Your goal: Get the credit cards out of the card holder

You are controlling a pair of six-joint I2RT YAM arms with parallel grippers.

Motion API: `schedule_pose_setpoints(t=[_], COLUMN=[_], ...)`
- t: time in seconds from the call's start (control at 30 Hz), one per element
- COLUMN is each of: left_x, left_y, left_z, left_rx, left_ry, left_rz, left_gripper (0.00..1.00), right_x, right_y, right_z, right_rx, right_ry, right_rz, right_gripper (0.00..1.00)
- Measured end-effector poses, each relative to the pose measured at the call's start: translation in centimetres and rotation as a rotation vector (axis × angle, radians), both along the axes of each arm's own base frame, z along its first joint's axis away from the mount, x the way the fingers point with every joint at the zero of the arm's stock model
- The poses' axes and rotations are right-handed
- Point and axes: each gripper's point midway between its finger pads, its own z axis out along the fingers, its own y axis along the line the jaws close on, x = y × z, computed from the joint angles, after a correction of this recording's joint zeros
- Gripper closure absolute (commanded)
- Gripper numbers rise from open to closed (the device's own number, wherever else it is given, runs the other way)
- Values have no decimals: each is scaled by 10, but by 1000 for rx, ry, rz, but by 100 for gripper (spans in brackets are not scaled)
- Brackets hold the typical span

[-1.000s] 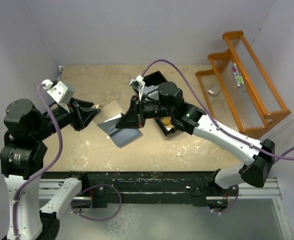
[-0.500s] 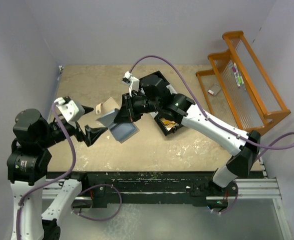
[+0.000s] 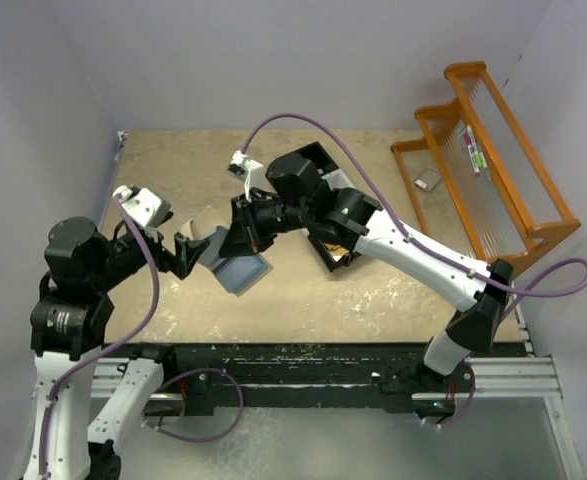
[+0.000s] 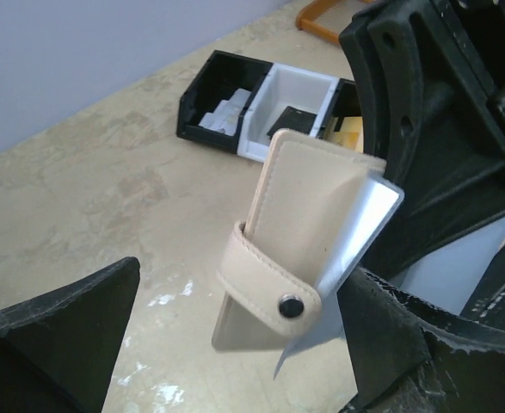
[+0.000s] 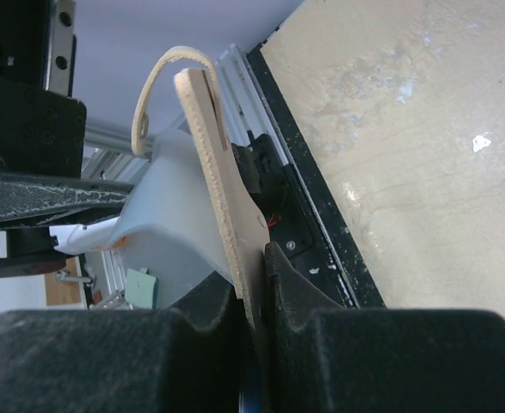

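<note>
Held up just left of the black tray (image 3: 315, 160): card holder (image 4: 308, 219), long axis steeply tilted; pinched along one edge by the clamped right gripper (image 5: 256, 288); farther left of the tray, facing the strap end, left gripper (image 3: 186, 252); spread wide, grasping nothing.

Looks like a robotics lab cell, judging by bare pale walls (image 3: 273, 60) boxing in a tan table (image 3: 173, 160), a metal mounting rail (image 3: 303, 362) and looping purple cables (image 3: 303, 115).
</note>
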Motion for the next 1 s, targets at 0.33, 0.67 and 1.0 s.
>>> schedule_pose_setpoints(t=[0.33,0.67,1.0], left_x=[-4,-33,-53], left_y=[-26,-53,-70], left_z=[19,44,46], left_rx=[-142,-242,-320], left_ry=[120,182,324], left_rz=[-110,-300,-458], left_gripper=[19,54,95], right_x=[-23,-43,-40], right_y=[-2,-15,-18], right_z=[12,45,41], right_rx=[78,179,174], right_ry=[6,-48,-55], right_rz=[120,193,194], right_gripper=[100,100,67])
